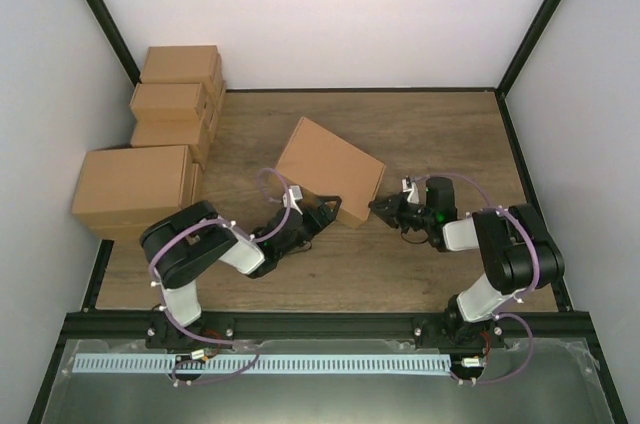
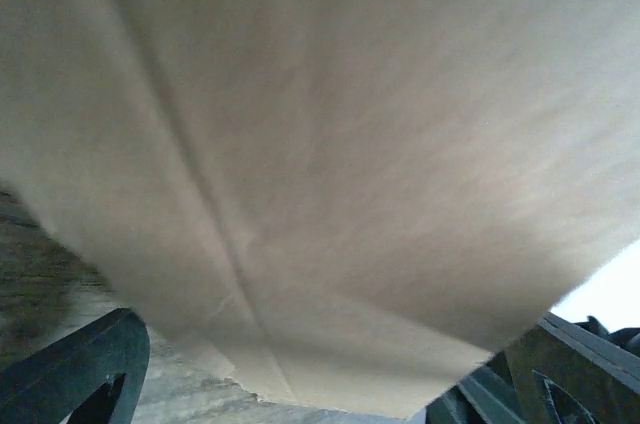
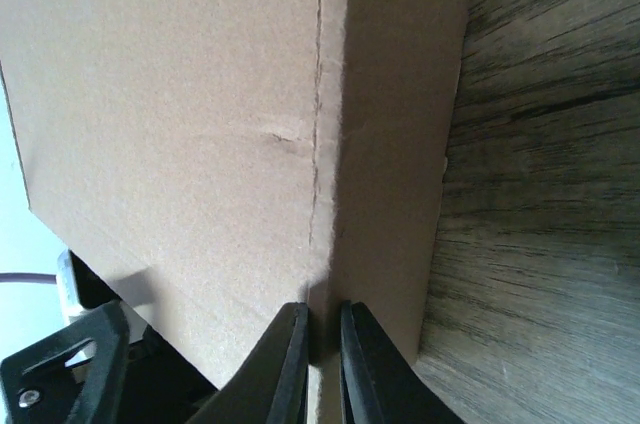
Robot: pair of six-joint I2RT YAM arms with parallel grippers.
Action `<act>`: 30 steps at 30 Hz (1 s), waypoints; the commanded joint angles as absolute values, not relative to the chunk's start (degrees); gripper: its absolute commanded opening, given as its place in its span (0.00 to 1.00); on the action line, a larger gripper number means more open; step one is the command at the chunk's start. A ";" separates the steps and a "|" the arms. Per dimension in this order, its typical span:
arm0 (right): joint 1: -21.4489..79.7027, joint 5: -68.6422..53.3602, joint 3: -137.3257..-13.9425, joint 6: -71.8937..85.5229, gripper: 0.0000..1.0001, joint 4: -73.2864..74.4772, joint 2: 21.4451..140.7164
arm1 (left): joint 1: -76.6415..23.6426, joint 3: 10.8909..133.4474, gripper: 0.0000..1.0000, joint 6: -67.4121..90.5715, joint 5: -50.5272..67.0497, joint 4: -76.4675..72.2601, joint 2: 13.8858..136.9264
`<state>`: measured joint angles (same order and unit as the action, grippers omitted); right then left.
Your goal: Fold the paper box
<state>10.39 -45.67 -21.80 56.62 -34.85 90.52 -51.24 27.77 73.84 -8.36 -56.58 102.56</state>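
The right gripper is nearly closed, its fingertips against a folded edge of the box, beside a crease. The left gripper has its fingers spread wide, with a box panel over them. The box sits mid-table. Cartons are stacked at the table's far left corner.

paper box: we saw matt brown corrugated cardboard, faintly fibrous
table: we saw matt, grained wood
right gripper: we saw smooth black plastic
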 commanded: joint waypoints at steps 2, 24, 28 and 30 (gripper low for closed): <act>10.68 -46.88 -23.72 54.21 0.10 -31.63 92.09 | -50.20 30.44 1.00 70.35 -3.76 -65.95 106.43; 9.49 -47.45 -27.23 46.63 0.19 -22.95 89.37 | -45.83 41.07 0.67 57.80 5.21 -56.77 108.15; 9.31 -44.68 -28.77 42.65 0.29 -17.05 83.76 | -43.76 40.47 0.65 59.04 7.30 -54.72 106.17; 9.20 -42.65 -29.23 40.76 0.35 -13.80 79.92 | -42.90 39.71 0.64 58.57 6.73 -51.69 103.40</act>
